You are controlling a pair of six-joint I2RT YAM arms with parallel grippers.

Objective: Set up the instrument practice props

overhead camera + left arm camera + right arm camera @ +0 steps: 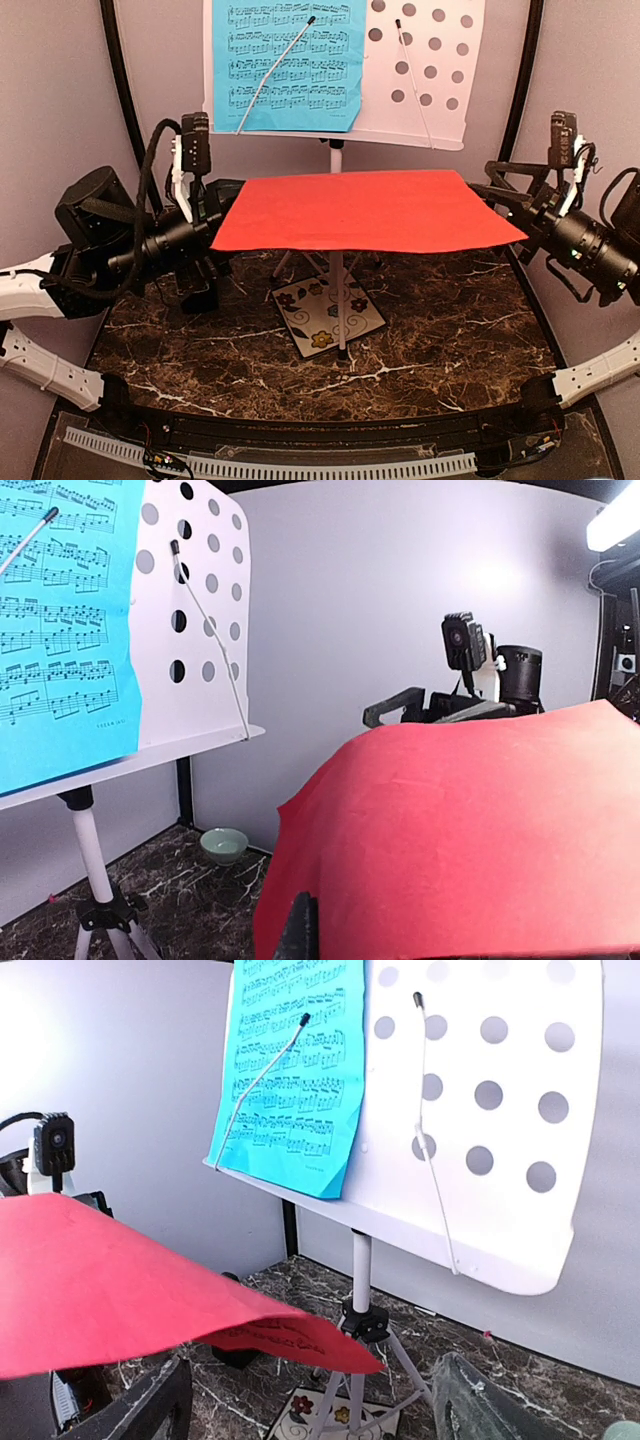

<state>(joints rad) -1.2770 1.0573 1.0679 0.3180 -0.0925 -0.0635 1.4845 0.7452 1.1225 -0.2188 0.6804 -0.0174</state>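
Because the left pincer (218,205) is pressed together on the left edge of the flat red paper music sheet (360,210), this arm alone carries it. The right pincer (500,195) is spread wide just beside the sheet's right edge and pinches nothing. The sheet hangs level in the air over the middle of the dark marble table (450,340), with its long axis running from the left side to the right side.

The white perforated metal music stand on a tripod (430,70) is at the far edge. The light blue paper music sheet (285,60) covers its left half, while the right half is bare. From the holding pincer this bare half lies farther, higher and to the right. I judge that the sheet must be tilted upright and carried there. The right arm is nearer to that place.
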